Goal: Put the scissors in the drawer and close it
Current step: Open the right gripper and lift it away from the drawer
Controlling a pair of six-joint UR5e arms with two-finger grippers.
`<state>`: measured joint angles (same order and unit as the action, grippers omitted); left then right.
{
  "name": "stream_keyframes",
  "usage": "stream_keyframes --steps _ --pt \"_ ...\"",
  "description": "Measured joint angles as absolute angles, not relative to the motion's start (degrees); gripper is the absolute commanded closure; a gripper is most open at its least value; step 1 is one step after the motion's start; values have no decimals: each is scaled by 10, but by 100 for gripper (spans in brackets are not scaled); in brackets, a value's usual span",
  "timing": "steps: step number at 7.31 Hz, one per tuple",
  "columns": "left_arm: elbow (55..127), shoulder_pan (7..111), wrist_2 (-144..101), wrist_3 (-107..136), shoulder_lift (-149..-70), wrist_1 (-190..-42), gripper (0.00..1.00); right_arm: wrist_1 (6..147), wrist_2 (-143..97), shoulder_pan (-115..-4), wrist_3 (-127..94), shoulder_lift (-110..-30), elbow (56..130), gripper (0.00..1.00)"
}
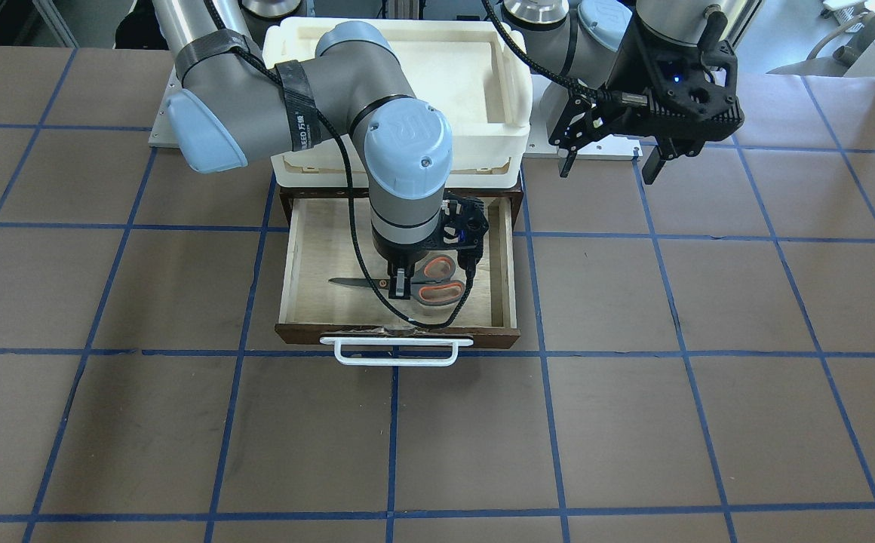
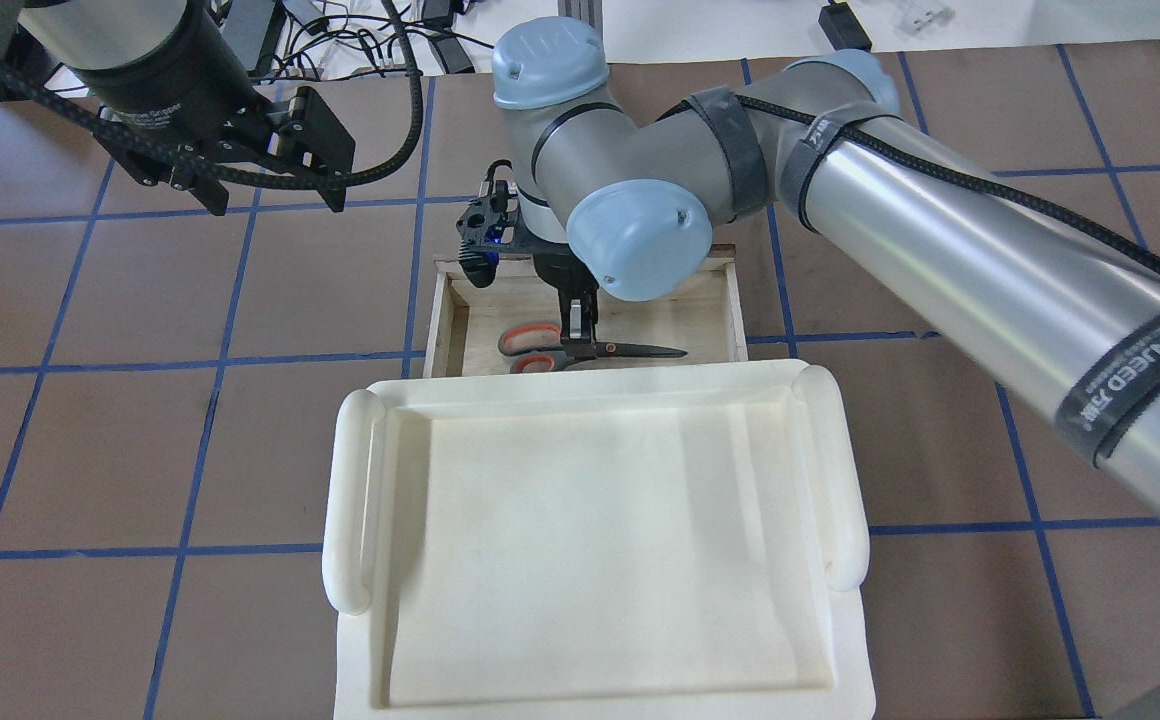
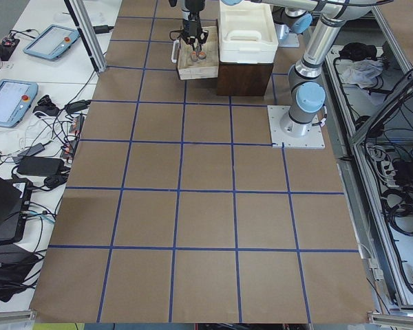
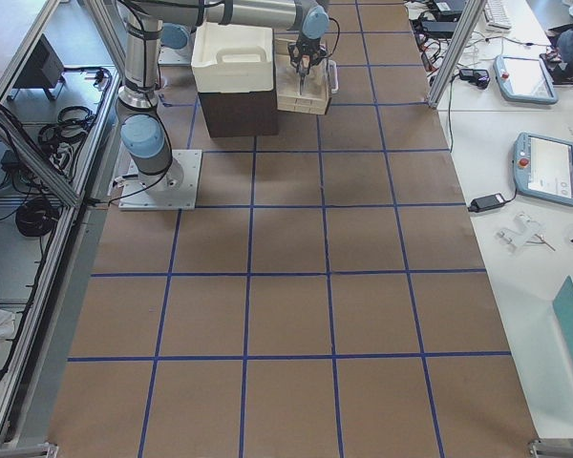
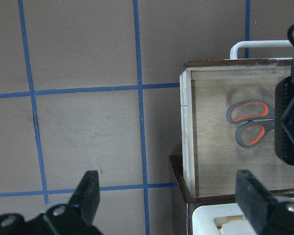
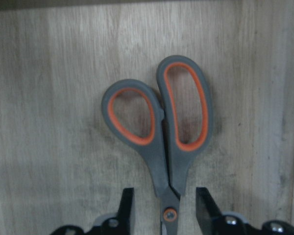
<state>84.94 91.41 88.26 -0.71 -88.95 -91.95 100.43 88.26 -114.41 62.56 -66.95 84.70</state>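
I have the drawer (image 1: 284, 290) pulled well out from under the dark cabinet (image 3: 244, 79), its white bar handle (image 1: 396, 360) facing away from the robot. The scissors (image 6: 165, 161) lie flat on the drawer's floor, blades toward the wall on the robot's right, orange-lined loops toward the opposite wall, with bare wood at both ends. The right gripper (image 1: 400, 292) reaches straight down into the drawer. Its fingers (image 6: 127, 205) stand on either side of the pivot with a gap showing on each side, so they are parted and grip nothing. The right wrist and elbow fill the space above the drawer, and a black cable (image 1: 437, 320) sags from the wrist to the drawer's front wall. The white tray (image 1: 509, 128) sits on the cabinet at the drawer's back edge. The left gripper (image 1: 609, 166) hangs over the table (image 1: 633, 422), well off the drawer's side, spread wide and empty. Beyond the drawer's handle I see only gridded tabletop.
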Motion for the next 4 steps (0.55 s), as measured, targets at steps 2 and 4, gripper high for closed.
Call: stream_keyframes --steps 2,4 --pt "851 914 883 -7 -888 -919 0 1007 882 -1142 564 -694 843 0" --pt "851 914 881 -9 -888 -919 0 1036 891 -1123 409 -731 841 0"
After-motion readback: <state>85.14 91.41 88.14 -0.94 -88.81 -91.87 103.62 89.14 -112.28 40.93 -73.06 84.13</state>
